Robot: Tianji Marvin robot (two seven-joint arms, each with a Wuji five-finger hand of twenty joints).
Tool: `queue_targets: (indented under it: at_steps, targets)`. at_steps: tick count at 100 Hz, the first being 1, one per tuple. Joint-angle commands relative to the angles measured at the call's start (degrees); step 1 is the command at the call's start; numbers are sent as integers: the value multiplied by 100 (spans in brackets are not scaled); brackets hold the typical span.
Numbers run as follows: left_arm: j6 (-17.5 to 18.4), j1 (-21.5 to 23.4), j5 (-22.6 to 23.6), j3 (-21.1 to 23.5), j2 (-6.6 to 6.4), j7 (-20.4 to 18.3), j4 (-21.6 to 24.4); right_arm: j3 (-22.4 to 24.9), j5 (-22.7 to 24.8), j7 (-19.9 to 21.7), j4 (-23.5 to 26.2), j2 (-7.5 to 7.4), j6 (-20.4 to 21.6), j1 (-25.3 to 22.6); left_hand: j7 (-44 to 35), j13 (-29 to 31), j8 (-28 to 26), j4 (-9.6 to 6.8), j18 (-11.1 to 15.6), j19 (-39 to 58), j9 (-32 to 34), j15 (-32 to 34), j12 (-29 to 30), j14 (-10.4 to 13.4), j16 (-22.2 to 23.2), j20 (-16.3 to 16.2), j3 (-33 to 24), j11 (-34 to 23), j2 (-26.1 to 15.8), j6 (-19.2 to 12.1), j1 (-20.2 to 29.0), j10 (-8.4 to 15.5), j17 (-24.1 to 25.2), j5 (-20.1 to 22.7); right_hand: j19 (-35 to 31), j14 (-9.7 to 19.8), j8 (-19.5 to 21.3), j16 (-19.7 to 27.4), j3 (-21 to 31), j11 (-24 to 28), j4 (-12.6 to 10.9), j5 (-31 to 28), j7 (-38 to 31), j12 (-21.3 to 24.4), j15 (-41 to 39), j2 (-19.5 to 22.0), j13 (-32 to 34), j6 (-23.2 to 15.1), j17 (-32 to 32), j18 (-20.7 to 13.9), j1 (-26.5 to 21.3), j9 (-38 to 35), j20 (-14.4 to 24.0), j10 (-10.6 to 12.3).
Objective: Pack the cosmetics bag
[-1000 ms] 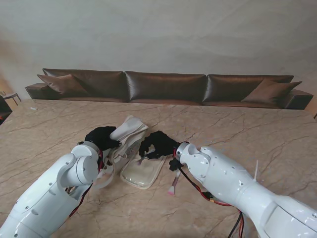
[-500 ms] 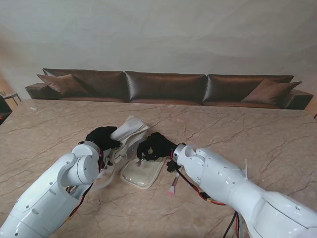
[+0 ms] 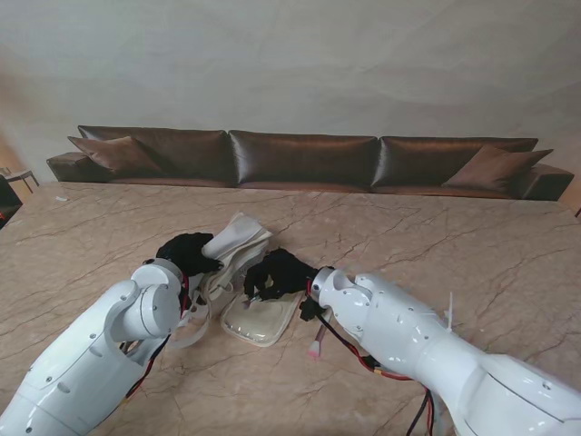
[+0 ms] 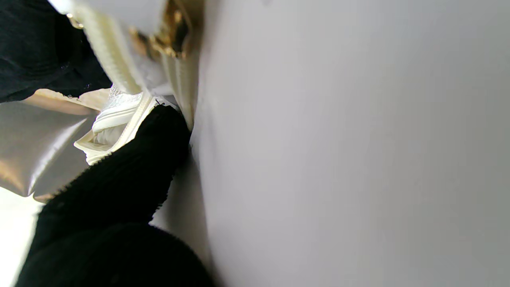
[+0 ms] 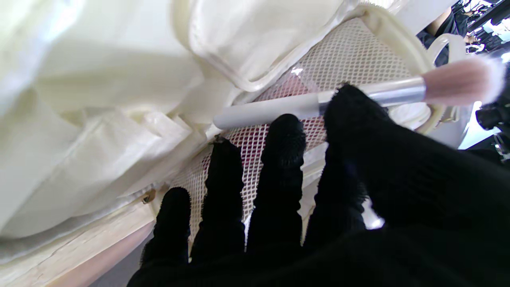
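The cream cosmetics bag (image 3: 243, 277) lies open mid-desk (image 3: 454, 245). The left robot hand (image 3: 186, 252) grips its raised flap; the right robot hand (image 3: 275, 272) pinches a makeup brush (image 5: 350, 101) over the mesh pocket (image 5: 338, 63), hiding the interior. A second brush (image 3: 318, 341) lies right, partly behind the right arm.

Stand looks down; wrist cameras close on bag (image 3: 243, 272).

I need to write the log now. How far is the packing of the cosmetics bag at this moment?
Done: the cream cosmetics bag lies opened, and the left hand holds its raised flap. In hand: the right hand pinches a makeup brush over the bag's mesh pocket, not yet released. Left: a second brush waits on the table, and the bag must be closed.
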State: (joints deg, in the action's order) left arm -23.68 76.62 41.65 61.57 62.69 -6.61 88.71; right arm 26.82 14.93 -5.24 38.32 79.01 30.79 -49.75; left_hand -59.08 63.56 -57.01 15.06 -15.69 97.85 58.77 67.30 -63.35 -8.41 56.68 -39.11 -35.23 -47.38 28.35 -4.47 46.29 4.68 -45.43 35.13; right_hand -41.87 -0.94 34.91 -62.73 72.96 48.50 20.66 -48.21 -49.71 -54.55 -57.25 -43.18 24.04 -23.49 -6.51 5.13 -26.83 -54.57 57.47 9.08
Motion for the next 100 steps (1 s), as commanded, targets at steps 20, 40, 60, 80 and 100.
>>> queue_targets:
  at_steps: [20,40,60,80,100]
  targets:
    - [-35,-22,-23,-15,9,-20,36,-11,-80,155,18,-19,-41,-69,-570,171,-55,-30,3,456,179,190,-129,99,80,-163,-372,-433,-697,-955,716,646,7,130,419,-143,346,-65,71,-13,-139,-148,-399,-32,16,271,-89,20,-148,-69,51,-1,674,3]
    - [-25,-23,-45,-33,14,-5,32,-9,-63,179,-98,-20,-29,-20,-574,163,-50,-33,2,451,173,186,-127,98,81,-170,-361,-432,-698,-953,723,640,12,134,457,-134,379,-74,69,0,-136,-136,-397,-68,14,280,-144,0,-170,-85,24,56,732,4]
    - [-11,-24,-42,-30,17,11,32,-23,21,103,-271,12,58,56,-574,161,-50,-35,-1,442,175,179,-127,100,80,-177,-354,-434,-700,-947,728,637,25,127,487,-101,418,-72,65,-6,-139,-125,-383,-81,29,282,-189,-58,-160,-98,13,87,783,47]
    - [-15,-21,-40,-34,13,-8,34,-34,-45,86,-572,139,189,141,-575,166,-49,-36,-2,443,178,184,-126,92,81,-186,-352,-434,-698,-950,728,638,24,130,509,-86,449,-72,63,10,-139,-127,-376,-101,18,283,-219,-47,-154,-119,-5,97,829,32]
    - [-30,-26,-30,-21,10,-21,33,-28,18,5,-530,119,132,121,-575,165,-48,-34,-2,443,180,183,-125,99,79,-191,-349,-434,-698,-961,720,646,20,129,518,-95,451,-69,75,19,-134,-121,-367,-96,5,292,-200,-43,-149,-105,22,89,863,34]
